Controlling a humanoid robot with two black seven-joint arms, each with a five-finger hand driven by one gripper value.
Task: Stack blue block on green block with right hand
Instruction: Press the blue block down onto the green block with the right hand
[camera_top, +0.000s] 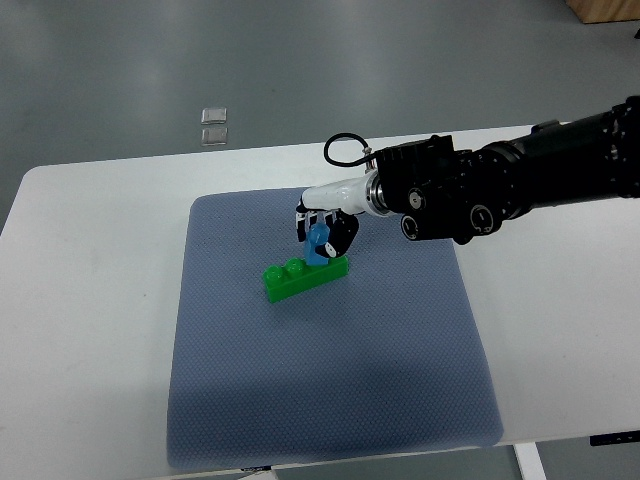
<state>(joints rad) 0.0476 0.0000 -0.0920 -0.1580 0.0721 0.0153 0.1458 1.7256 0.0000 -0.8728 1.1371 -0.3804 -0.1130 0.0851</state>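
A long green block (303, 277) with round studs lies slanted on the blue-grey mat (330, 380), near the mat's upper middle. A small blue block (320, 243) stands on the green block's right half, touching it. My right hand (325, 226), black and white, comes in from the right on a black arm (520, 180) and its fingers are curled around the blue block from above. Part of the blue block is hidden by the fingers. The left arm does not show.
The mat lies on a white table (90, 330). Beyond the table's far edge, two small pale squares (214, 124) lie on the grey floor. A black cable loop (342, 150) sticks up from the right wrist.
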